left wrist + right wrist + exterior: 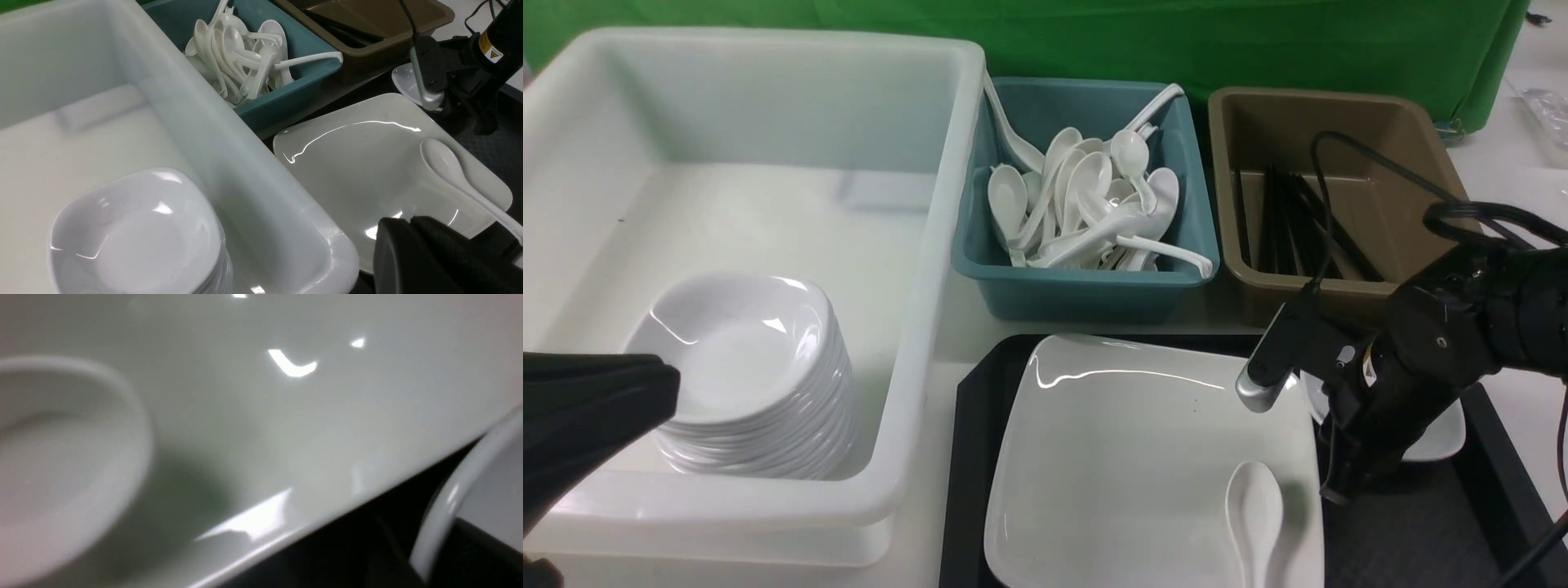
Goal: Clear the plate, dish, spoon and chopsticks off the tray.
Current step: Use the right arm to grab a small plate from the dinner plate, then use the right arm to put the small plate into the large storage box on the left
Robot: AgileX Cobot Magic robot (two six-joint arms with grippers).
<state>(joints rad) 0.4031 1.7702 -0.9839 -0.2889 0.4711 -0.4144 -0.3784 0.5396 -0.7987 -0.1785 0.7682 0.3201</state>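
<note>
The large white plate (1135, 457) (359, 163) (286, 416) lies on the black tray (968, 457) (502, 151). The white spoon (1255, 514) (445, 163) (61, 457) rests on the plate's right side. Right of the plate sits a small white dish (1444, 433) (404, 77) (449, 510). My right gripper (1339, 490) (441, 555) points down at its near-left rim, its dark fingers closing on that rim. My left gripper (666, 384) (410, 220) is shut and empty, beside the stacked dishes in the white bin. The chopsticks are in the brown bin.
A big white bin (915, 343) on the left holds a stack of small dishes (752, 367). Behind the tray stand a teal bin (1086, 286) full of white spoons and a brown bin (1339, 106) holding several black sticks. Green cloth hangs at the back.
</note>
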